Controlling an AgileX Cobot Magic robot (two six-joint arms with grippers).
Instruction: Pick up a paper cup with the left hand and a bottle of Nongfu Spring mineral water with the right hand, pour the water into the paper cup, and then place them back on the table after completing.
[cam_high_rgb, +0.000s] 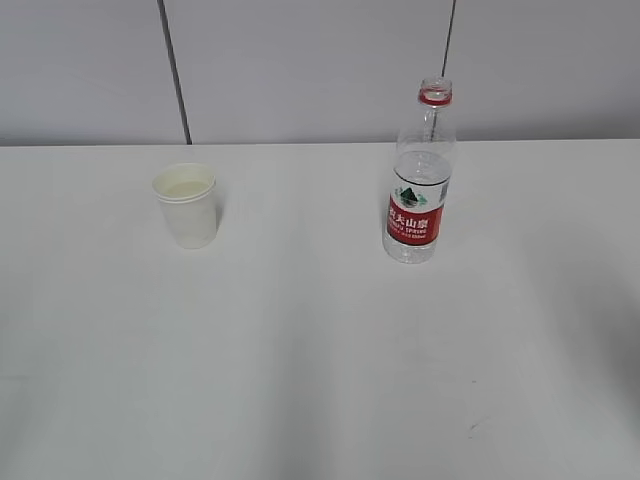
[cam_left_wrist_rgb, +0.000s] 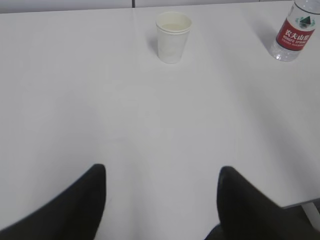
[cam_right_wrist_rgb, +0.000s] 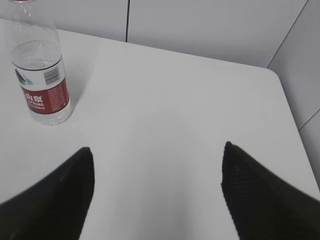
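A: What sits closest in the wrist views?

B: Only dark fingers. In the left wrist view the left hand shows two black fingers at the bottom of the frame, jaws spread wide with bare white tabletop between them. In the right wrist view the right hand looks the same, jaws spread wide and holding nothing.

A: Is either one touching anything?

B: No. Both are well apart from the cup and the bottle. Neither arm shows in the exterior view.

A: Then where is the cup?

B: The paper cup stands upright in the left half of the exterior view, towards the far part of the tabletop. In the left wrist view it is at the top centre of the frame, and only its pale inner wall shows inside it.

A: And the bottle?

B: The water bottle stands upright in the right half of the exterior view, well apart from the cup, about as far back. It has a red label and a red ring at its neck, with no cap on the mouth. The water reaches part way up, above the label. In the right wrist view it stands in the upper left of the frame.

A: Farthest back?

B: A grey wall with dark vertical seams.
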